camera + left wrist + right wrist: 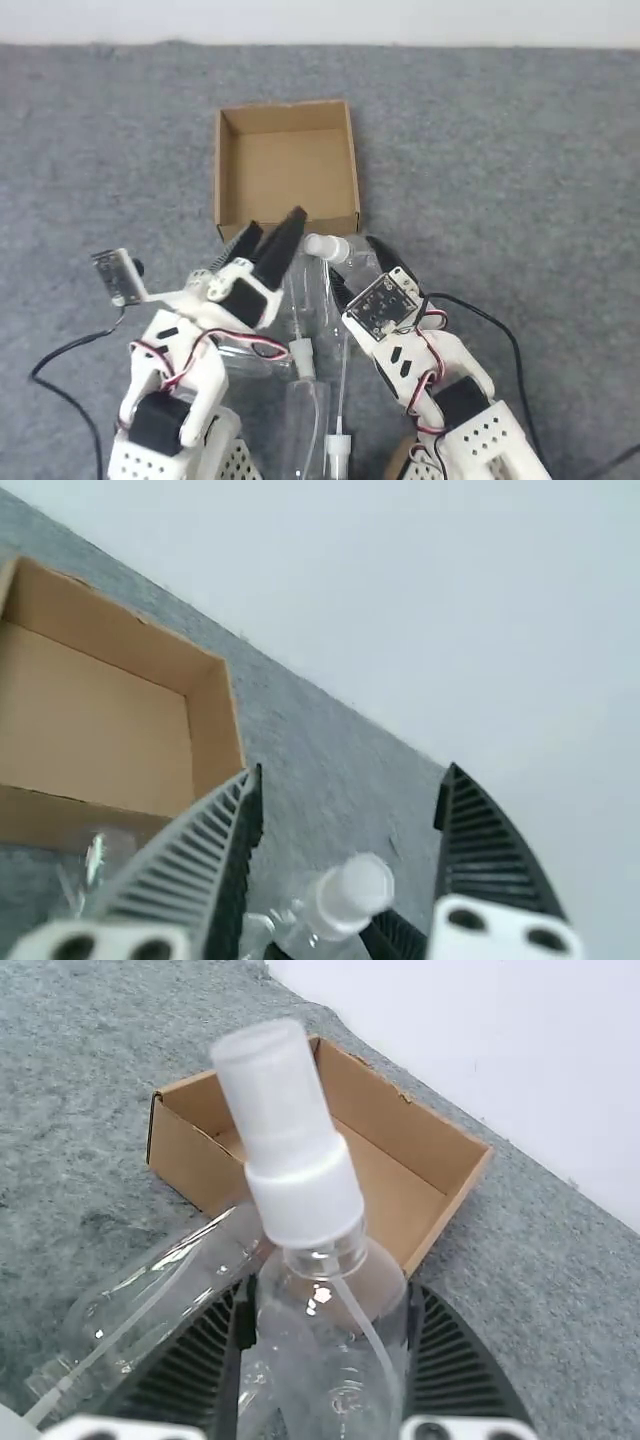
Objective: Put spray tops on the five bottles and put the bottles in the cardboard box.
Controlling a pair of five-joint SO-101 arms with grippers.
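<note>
Grasping a capped bottle (325, 1300) whose neck points at the cardboard box (287, 165) just beyond, the right hand (352, 266) leads; the left hand (353, 776) gapes released.

Grey felt-like surface (520, 150) spread wide, plain white wall (400, 18) along its far edge

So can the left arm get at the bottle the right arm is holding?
Probably yes: the left pincer is open close beside the bottle, which is shut in the right pincer, and nothing lies between them.
</note>
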